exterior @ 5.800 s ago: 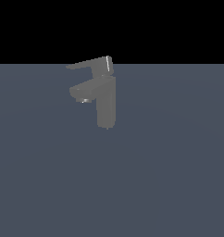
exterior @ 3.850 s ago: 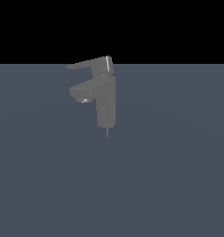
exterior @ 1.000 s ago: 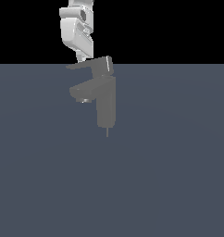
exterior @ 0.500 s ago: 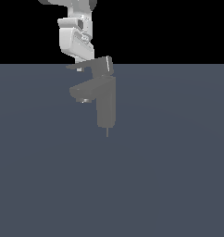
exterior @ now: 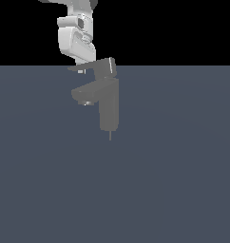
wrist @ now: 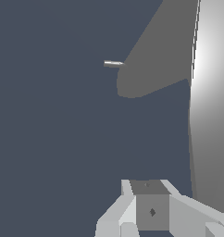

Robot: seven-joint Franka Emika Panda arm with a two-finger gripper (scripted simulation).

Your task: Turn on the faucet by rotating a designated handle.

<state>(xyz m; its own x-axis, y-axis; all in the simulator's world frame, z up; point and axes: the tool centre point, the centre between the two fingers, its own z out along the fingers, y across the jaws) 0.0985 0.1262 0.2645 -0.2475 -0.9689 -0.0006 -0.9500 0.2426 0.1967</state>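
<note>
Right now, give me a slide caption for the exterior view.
Panda gripper at the tip of the grey faucet's lever handle, above the angled spout.

We see a flat, plain slate-blue floor (exterior: 174, 180) filling the lower part of the exterior view up to a black backdrop. The faucet (exterior: 109, 107) is the one thing over it, its thin pin (exterior: 110, 135) pointing down at that surface.

The white end effector (exterior: 79, 66) hangs from above, its tip at the free end of the handle (exterior: 95, 67). Just below it the spout (exterior: 88, 90) juts out. Beside and below stands the faucet (exterior: 109, 107) column on the slate-blue tabletop (exterior: 174, 180).
</note>
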